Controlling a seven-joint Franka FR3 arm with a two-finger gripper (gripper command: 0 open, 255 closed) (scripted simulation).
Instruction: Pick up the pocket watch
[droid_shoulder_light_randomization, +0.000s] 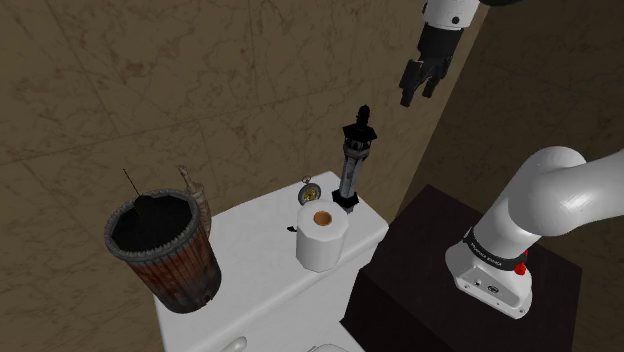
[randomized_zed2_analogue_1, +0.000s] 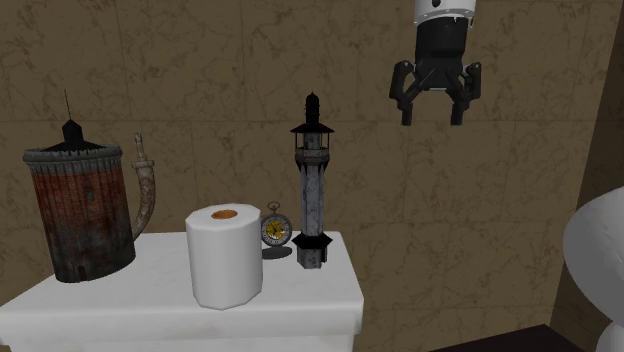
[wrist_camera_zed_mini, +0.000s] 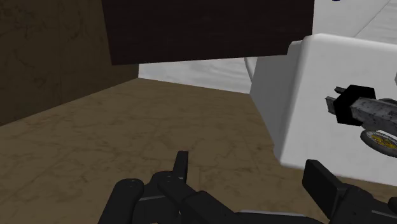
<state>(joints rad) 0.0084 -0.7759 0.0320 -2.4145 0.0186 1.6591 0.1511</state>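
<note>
The pocket watch (droid_shoulder_light_randomization: 308, 192) is a small round thing with a gold face, standing upright near the back of the white toilet tank lid (droid_shoulder_light_randomization: 262, 270). It shows between the paper roll and the tower in the second exterior view (randomized_zed2_analogue_1: 276, 231), and beside the tower's black base in the wrist view (wrist_camera_zed_mini: 382, 140). My black gripper (droid_shoulder_light_randomization: 418, 84) hangs open high above and off to the shoulder view's right of the tank, holding nothing. From the second exterior view the gripper (randomized_zed2_analogue_1: 434, 108) is well above and right of the watch.
A tall grey lighthouse-like tower (randomized_zed2_analogue_1: 311, 185) stands right beside the watch. A white toilet paper roll (randomized_zed2_analogue_1: 226, 256) stands in front of it. A dark lidded tankard (droid_shoulder_light_randomization: 165, 250) occupies the tank's other end. A dark cabinet (droid_shoulder_light_randomization: 450, 270) flanks the tank.
</note>
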